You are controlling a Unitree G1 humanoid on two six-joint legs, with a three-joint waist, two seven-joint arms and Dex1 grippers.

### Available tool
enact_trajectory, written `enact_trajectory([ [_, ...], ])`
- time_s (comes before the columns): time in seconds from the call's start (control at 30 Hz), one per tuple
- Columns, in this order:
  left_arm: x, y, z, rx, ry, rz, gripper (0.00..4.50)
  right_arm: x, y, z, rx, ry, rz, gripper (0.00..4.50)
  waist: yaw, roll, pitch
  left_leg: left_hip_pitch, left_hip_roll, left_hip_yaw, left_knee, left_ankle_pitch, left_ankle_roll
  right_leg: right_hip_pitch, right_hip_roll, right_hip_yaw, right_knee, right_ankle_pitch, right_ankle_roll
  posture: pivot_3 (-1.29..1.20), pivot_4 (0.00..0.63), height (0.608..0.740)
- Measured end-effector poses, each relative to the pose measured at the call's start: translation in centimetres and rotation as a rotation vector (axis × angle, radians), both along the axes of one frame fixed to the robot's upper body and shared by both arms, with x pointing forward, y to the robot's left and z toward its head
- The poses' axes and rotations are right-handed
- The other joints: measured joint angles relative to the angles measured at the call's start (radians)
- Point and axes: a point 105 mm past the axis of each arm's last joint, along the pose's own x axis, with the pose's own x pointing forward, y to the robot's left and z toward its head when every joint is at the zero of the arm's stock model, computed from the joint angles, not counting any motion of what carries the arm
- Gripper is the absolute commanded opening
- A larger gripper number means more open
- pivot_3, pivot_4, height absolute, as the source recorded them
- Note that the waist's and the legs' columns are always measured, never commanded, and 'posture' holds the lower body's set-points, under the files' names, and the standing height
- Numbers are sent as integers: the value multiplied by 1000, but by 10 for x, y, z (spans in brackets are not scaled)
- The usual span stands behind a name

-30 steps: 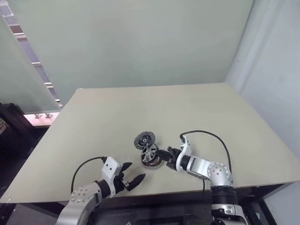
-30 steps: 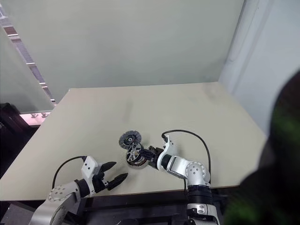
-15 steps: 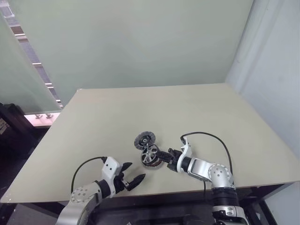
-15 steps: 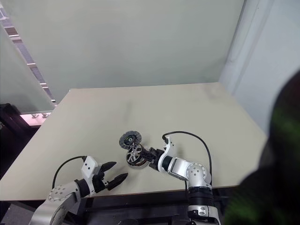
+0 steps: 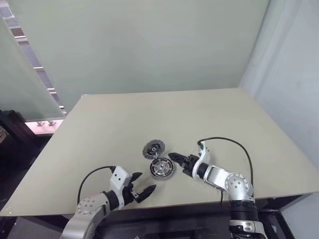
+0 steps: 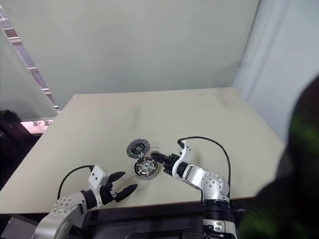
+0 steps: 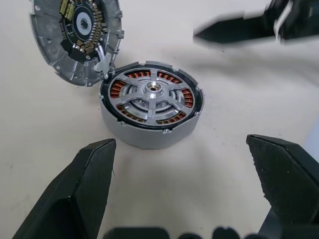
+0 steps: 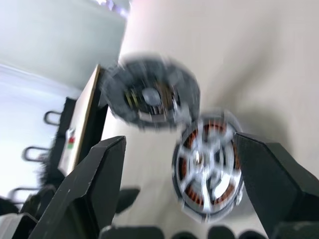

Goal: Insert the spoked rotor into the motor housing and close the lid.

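The motor housing (image 7: pixel 144 137) lies flat on the table near its front edge, copper windings showing around the rim. The spoked rotor (image 7: pixel 152 89) sits inside it, silver spokes and hub facing up. The lid (image 7: pixel 77 37) lies just behind and left of the housing, its rim against it. My right gripper (image 5: pixel 175 159) hovers open just right of the housing, not touching it. My left gripper (image 5: pixel 142 191) stands open in front of the housing, a short way off, nothing between its fingers (image 7: pixel 94 184).
The beige table (image 5: pixel 209 114) stretches bare behind and to both sides of the parts. Its front edge runs close under both grippers. A black cable (image 5: pixel 224 142) loops over my right wrist.
My right gripper has opened, let go of the rotor and housing, and drawn back to the right and up. The housing now rests flat. The left arm has not moved.
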Motion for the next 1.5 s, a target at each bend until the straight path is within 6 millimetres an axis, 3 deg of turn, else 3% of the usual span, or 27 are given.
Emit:
enact_trajectory([
  [0.1,0,0,0,1,0,0,4500,4,0,14,-76,-142,12,3186,-1,0,0,0,1,0,0,0,0,0,0,0,0,0,0,0,0,740],
  [0.2,0,0,0,1,-1,0,4500,1,14,18,-138,-242,58,2165,-5,0,0,1,2,1,-1,0,0,0,1,0,0,0,0,0,0,740],
  [0.3,1,1,0,6,0,2,4500,-3,30,15,-219,-325,114,1081,-5,0,0,1,2,0,-1,0,0,-1,1,0,0,0,0,0,0,740],
  [0.4,1,5,0,14,1,9,4500,-3,46,-2,-335,-376,167,27,-5,0,0,1,1,1,0,0,0,0,1,0,0,0,0,0,0,740],
  [0.6,1,9,0,22,1,29,4500,-8,57,-50,-515,-360,263,27,0,-1,0,1,1,0,0,0,0,0,0,0,0,0,0,0,0,740],
  [0.93,-2,12,-3,26,11,44,4500,-9,52,-49,-473,-378,260,27,0,-1,-1,4,1,1,-1,0,0,2,1,0,1,-1,-2,0,0,740],
  [1.07,-1,12,-2,25,9,42,4500,-10,47,-18,-524,-485,391,931,0,-1,0,4,1,1,0,0,0,2,0,0,1,-1,-1,0,0,740],
  [1.17,0,12,-1,25,5,41,4500,-11,43,5,-615,-572,505,2039,0,-1,-1,4,1,0,0,0,0,2,0,-1,1,-1,-2,0,0,740],
  [1.37,4,11,0,23,-1,35,4500,-20,42,11,-778,-656,719,4248,0,-2,-1,4,1,0,-1,0,0,2,0,-1,0,0,0,0,0,740],
  [1.4,4,12,0,23,1,35,4500,-20,43,12,-797,-666,747,4474,0,-2,-1,4,1,0,-1,0,0,2,0,-1,0,0,0,0,0,740],
  [1.5,4,11,0,22,-1,34,4500,-23,43,12,-878,-702,856,4474,0,-2,0,3,1,0,-1,0,0,2,0,-1,0,0,0,0,0,740],
])
